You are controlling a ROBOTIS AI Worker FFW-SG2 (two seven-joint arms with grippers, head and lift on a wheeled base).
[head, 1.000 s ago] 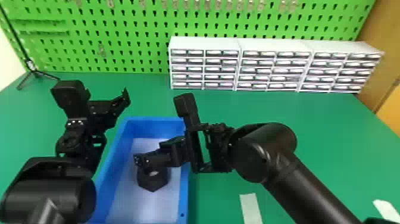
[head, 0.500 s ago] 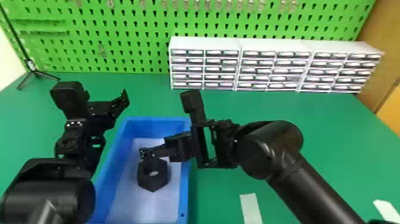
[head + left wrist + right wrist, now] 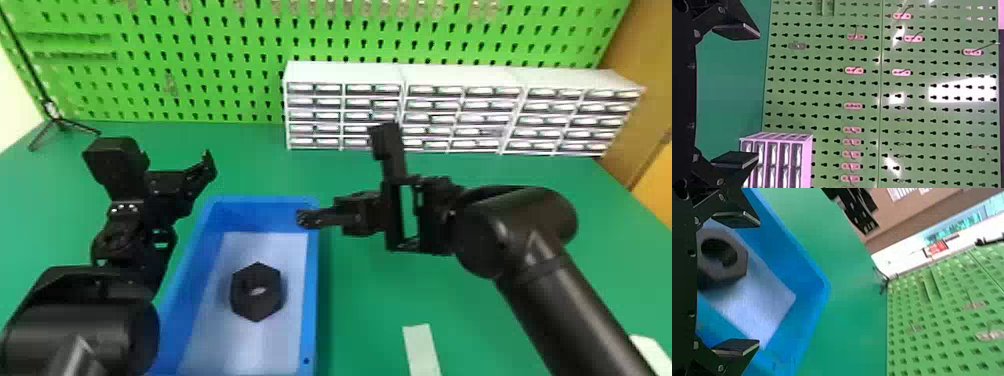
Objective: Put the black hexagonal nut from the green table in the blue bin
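We are seeing the blue bin [image 3: 311, 290] running off the head view's bottom edge, the left arm [image 3: 75, 325] covering some rim. The right arm [image 3: 575, 300] is partly hiding the drawer cabinets [image 3: 345, 75]. In the right wrist view, the right tool [image 3: 307, 219] is concealing one side of the black hexagonal nut [image 3: 739, 264].

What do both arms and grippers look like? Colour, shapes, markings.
All black. Left arm: fat cylindrical housing, two small bright dots near the wrist. Right arm: rounded joint housing, tube-like forearm. Left gripper and right gripper match: angular linkages, round fasteners, two flat fingers each.
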